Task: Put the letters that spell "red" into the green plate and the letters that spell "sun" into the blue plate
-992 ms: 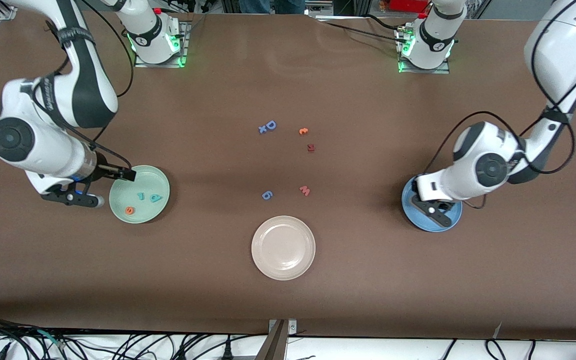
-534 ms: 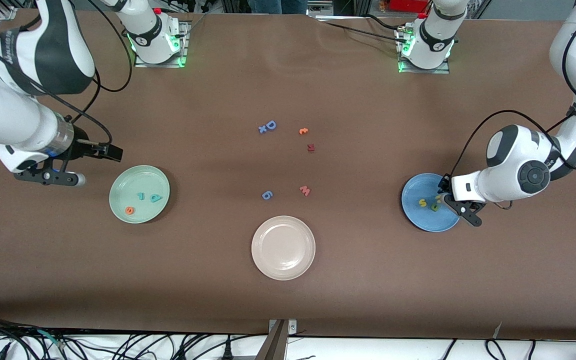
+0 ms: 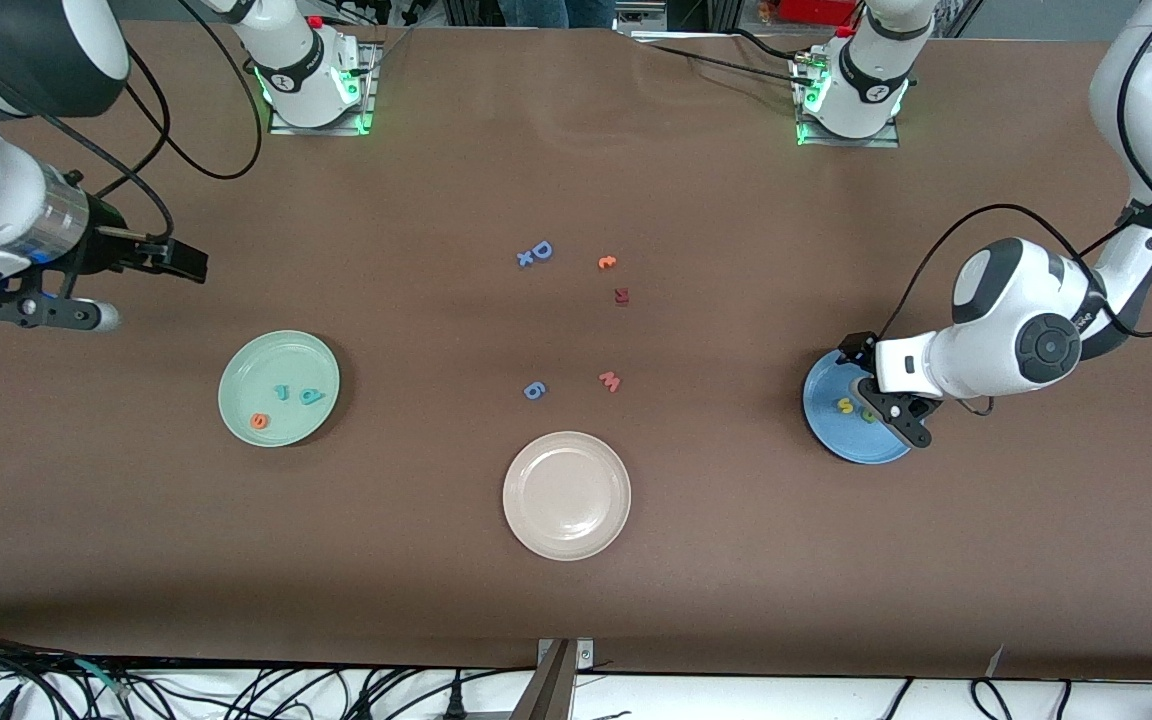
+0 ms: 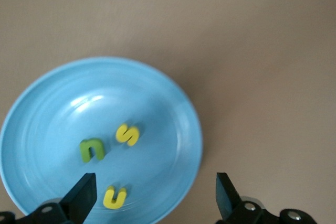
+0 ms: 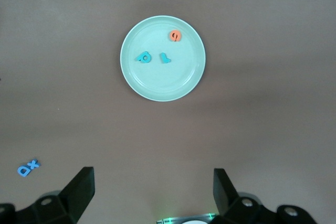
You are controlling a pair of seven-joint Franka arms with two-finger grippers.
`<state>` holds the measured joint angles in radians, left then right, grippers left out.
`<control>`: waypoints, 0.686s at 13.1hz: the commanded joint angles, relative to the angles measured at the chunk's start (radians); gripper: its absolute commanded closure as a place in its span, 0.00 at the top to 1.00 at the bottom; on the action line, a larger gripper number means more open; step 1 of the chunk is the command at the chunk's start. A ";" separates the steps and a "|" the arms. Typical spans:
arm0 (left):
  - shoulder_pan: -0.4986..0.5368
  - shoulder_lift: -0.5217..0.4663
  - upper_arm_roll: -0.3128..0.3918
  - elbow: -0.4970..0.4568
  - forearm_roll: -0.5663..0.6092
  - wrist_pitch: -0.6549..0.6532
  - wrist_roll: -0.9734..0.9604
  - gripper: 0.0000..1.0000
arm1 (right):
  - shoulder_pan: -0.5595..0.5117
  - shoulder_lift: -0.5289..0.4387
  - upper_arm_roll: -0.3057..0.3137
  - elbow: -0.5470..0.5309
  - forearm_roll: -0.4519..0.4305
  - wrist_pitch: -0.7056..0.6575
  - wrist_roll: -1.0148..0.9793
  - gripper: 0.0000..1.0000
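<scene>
overhead, both jaws gape wide above brown table; cables line its edge.

From my seat the front view is evenly bright, lit from overhead, with soft shadows along the lower edge of the table. My left wrist view shows pale glare on the blue plate. The right wrist view looks dimmer toward its corners.

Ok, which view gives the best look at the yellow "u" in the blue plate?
The left wrist view: the yellow "u" lies unobstructed in the blue plate, between the open left tool's fingers. In the front view the left tool hides it. The right wrist view misses it.
</scene>
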<state>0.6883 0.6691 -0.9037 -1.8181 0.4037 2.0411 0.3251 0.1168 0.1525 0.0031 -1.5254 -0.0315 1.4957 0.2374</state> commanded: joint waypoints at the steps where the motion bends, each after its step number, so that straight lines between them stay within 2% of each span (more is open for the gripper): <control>1: -0.083 -0.029 -0.015 0.153 -0.034 -0.164 -0.098 1.00 | -0.008 -0.004 -0.006 0.042 0.019 -0.055 -0.018 1.00; 4: -0.183 -0.028 -0.014 0.330 -0.036 -0.353 -0.194 1.00 | -0.008 -0.004 -0.011 0.060 0.053 -0.043 -0.020 1.00; 9: -0.283 -0.029 -0.014 0.534 -0.040 -0.580 -0.294 1.00 | -0.008 -0.002 -0.012 0.071 0.053 0.009 -0.021 1.00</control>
<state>0.4577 0.6432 -0.9319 -1.3800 0.3948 1.5448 0.0713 0.1154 0.1505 -0.0060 -1.4684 0.0005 1.4960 0.2328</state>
